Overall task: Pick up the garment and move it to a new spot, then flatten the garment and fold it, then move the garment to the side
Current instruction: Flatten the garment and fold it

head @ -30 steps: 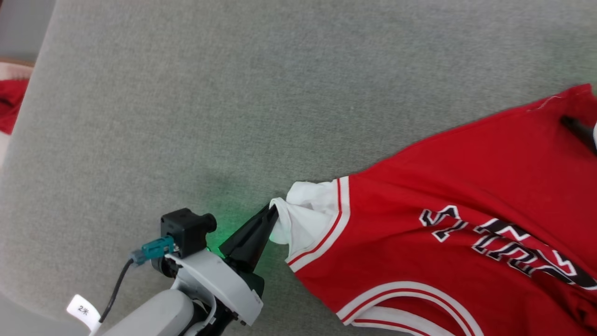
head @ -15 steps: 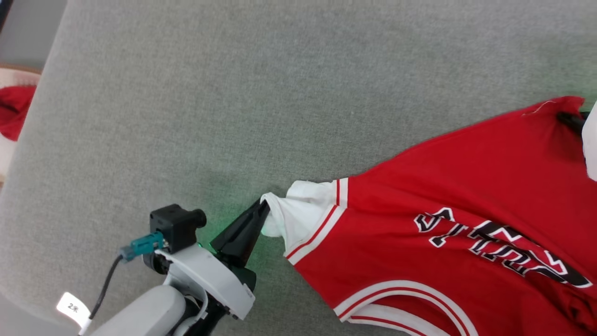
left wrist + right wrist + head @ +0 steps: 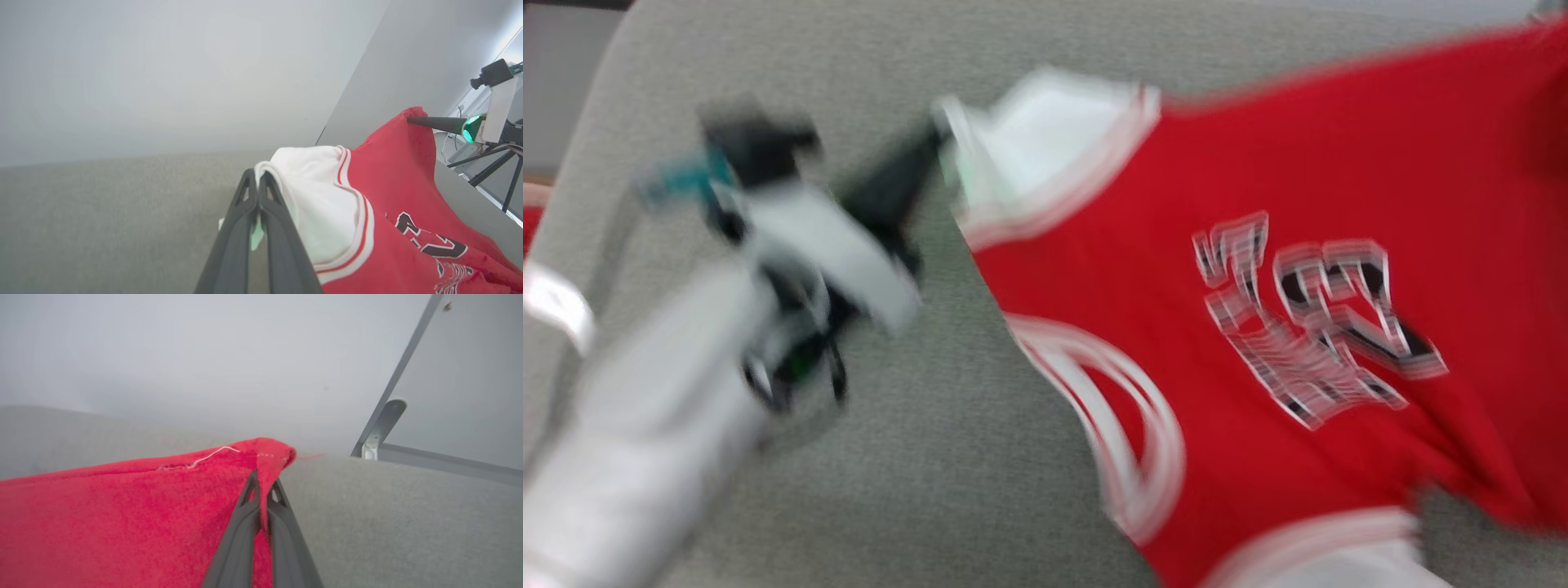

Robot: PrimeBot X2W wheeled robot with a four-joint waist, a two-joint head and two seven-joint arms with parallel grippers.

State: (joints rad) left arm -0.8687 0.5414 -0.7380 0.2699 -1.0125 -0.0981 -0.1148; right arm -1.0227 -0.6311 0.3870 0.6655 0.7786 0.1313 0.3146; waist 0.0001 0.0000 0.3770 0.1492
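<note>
The red jersey garment [image 3: 1258, 204] stretches across the grey surface, blurred in the head view, with its black number facing up. My left gripper [image 3: 931, 139] is shut on the white panel at the jersey's left corner, and the left wrist view shows the fingertips [image 3: 256, 179] pinching that white cloth [image 3: 310, 196]. My right gripper [image 3: 263, 482] is shut on a red corner of the garment [image 3: 122, 518]. From the left wrist view that right gripper [image 3: 408, 119] holds the far corner raised, so the jersey hangs taut between both grippers.
A grey fabric surface [image 3: 915, 490] lies under everything, with open room at the left and front. A bit of red cloth [image 3: 528, 233] sits beyond its left edge. Dark tripod legs [image 3: 510, 183] stand past the right side, and a metal bracket [image 3: 380, 428] on the wall behind.
The head picture has shifted and blurred, so the camera is moving. The jersey and left gripper sit higher in it, with more of the number and lower trim showing. Both grips hold.
</note>
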